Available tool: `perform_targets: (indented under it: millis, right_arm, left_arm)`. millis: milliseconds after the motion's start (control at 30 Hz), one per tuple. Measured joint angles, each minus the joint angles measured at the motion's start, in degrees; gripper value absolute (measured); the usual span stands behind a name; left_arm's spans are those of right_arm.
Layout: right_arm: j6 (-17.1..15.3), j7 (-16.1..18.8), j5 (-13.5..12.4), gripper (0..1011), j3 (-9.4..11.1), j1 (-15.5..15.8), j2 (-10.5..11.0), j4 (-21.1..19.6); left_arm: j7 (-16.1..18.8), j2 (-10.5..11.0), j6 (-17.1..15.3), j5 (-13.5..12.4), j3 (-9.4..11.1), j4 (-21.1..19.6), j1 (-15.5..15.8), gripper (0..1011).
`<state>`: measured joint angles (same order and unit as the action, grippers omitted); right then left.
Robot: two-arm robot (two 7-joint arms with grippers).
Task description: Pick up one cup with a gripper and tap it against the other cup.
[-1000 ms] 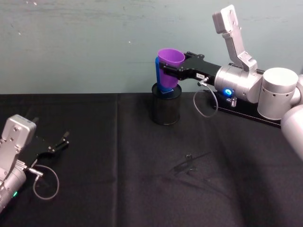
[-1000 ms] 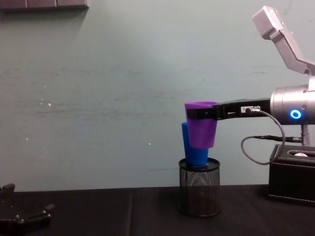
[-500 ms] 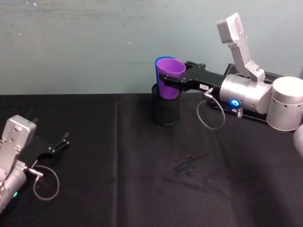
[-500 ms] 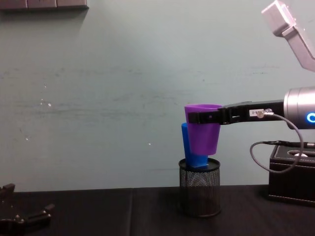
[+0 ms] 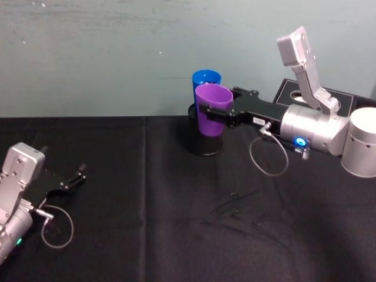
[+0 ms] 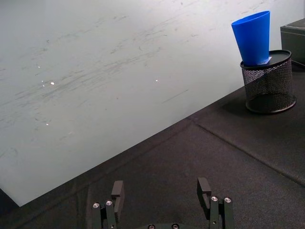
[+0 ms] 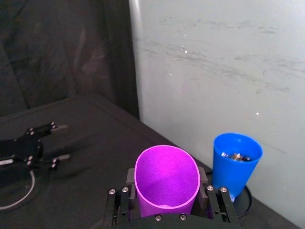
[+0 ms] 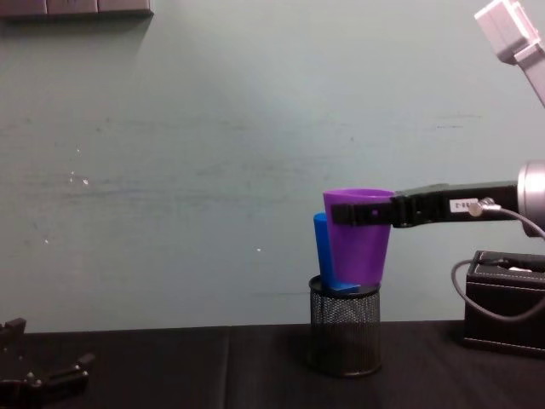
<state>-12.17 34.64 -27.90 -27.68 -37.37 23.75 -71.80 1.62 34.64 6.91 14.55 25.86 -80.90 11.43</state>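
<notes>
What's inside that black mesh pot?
The blue cup stands on the mesh pot, leaning. Its bottom rests on the pot's closed top; anything in there cannot be made out. The right gripper holds the purple cup close by.

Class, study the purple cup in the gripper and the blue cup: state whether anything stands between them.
Nothing visible does. The right gripper holds the purple cup beside the blue cup, which stands on the mesh pen holder; the right wrist view shows a bare gap between them.
</notes>
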Motion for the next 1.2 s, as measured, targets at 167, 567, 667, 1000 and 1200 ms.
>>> perform_targets:
  millis: [167, 567, 667, 1000, 1200]
  right_arm:
    - [-0.4, 0.0, -1.1, 722, -0.3, 2.0, 2.0, -3.0]
    - [-0.2, 0.9, -3.4, 722, -1.1, 5.7, 6.0, -8.5]
    - [0.2, 1.3, -4.1, 722, -1.3, 6.3, 6.8, -9.6]
    - [1.0, 2.2, -6.5, 722, -2.1, 8.4, 8.8, -13.4]
    - [1.5, 2.5, -7.3, 722, -2.6, 9.5, 10.3, -15.7]
  left_arm:
    - [0.0, 0.0, 0.0, 0.0, 0.0, 0.0, 0.0, 1000]
    - [0.0, 0.0, 0.0, 0.0, 0.0, 0.0, 0.0, 1000]
    - [0.0, 0.0, 0.0, 0.0, 0.0, 0.0, 0.0, 1000]
    - [0.0, 0.0, 0.0, 0.0, 0.0, 0.0, 0.0, 1000]
    - [0.0, 0.0, 0.0, 0.0, 0.0, 0.0, 0.0, 1000]
